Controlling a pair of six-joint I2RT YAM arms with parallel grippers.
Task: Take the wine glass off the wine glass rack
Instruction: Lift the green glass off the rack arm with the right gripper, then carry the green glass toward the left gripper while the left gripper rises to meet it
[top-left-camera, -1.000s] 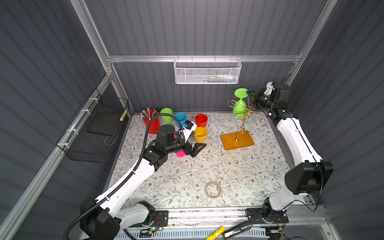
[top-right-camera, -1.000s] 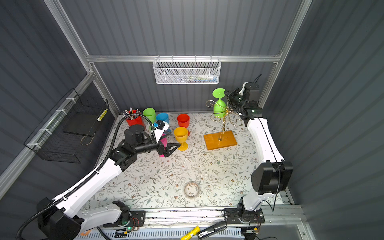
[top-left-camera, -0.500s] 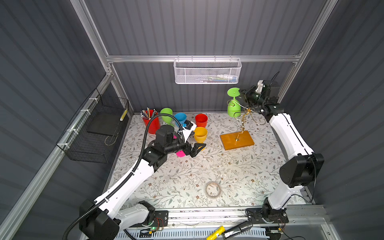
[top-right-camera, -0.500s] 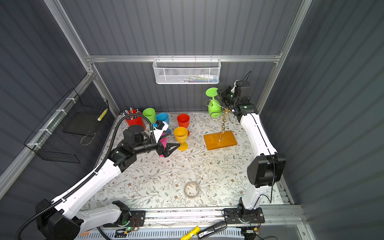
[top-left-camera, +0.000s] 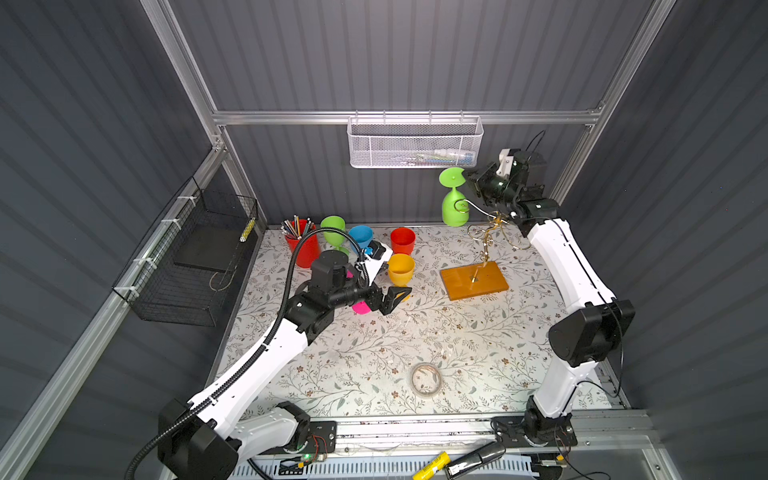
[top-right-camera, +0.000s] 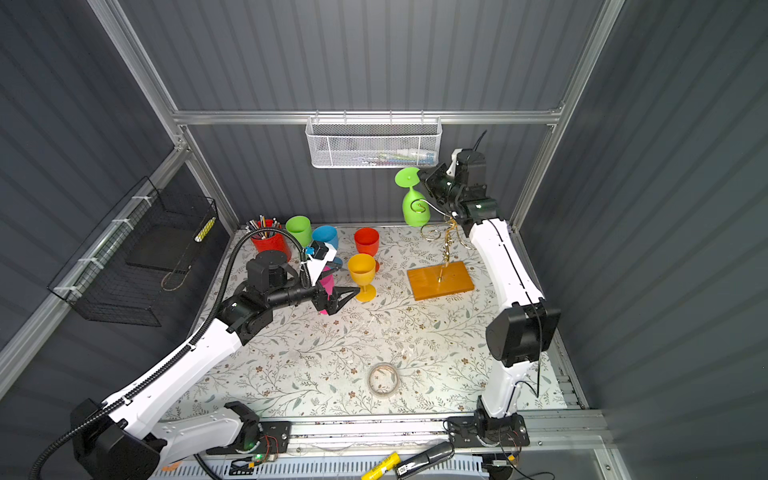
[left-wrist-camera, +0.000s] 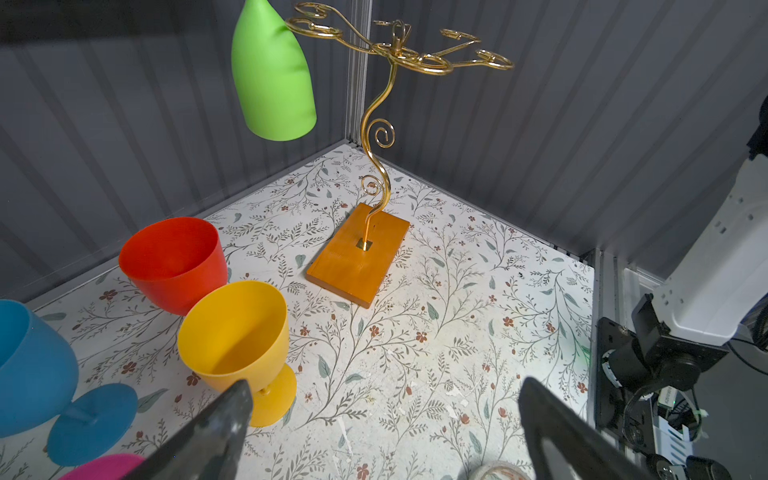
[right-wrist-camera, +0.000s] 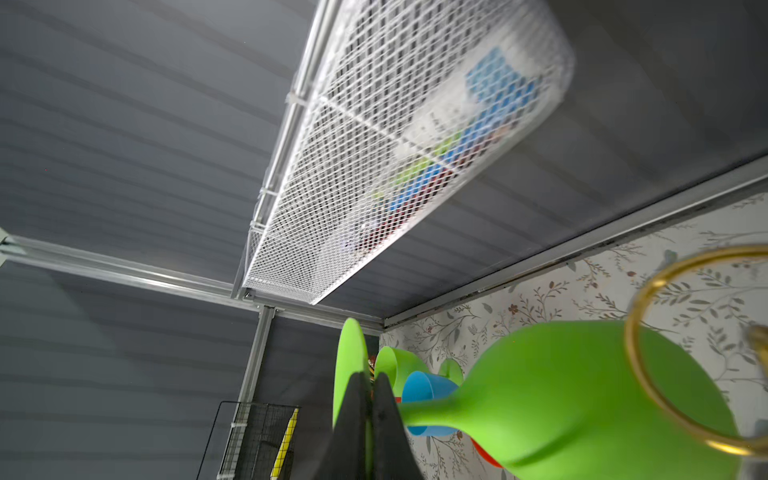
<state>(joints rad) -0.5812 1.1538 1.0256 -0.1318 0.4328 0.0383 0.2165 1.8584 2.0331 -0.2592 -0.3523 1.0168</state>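
Grey ribbed walls back both top views: my right gripper (top-left-camera: 468, 183) pinches the foot of the upturned lime-green plastic wine glass (top-left-camera: 454, 210), beside the thin gold wire wine glass rack on its orange-brown wooden base (top-left-camera: 461, 283); my left gripper (top-left-camera: 397, 300) gapes wide, empty. From the left wrist, the bowl hangs just beside the outer curl. From the right wrist a gold loop crosses the bowl, and since I cannot tell if it is free, I'd draw it outward level, without twisting.

Robot lab cell: alu frame (top-left-camera: 291, 117), ribbed grey walls (top-left-camera: 374, 54), L arm (top-left-camera: 257, 365), R arm (top-left-camera: 569, 266).

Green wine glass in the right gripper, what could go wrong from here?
The right gripper pinches only the thin foot of the wine glass, so the hanging bowl could twist or slip. A curled arm of the wine glass rack sits beside the bowl and could snag, tipping the rack.
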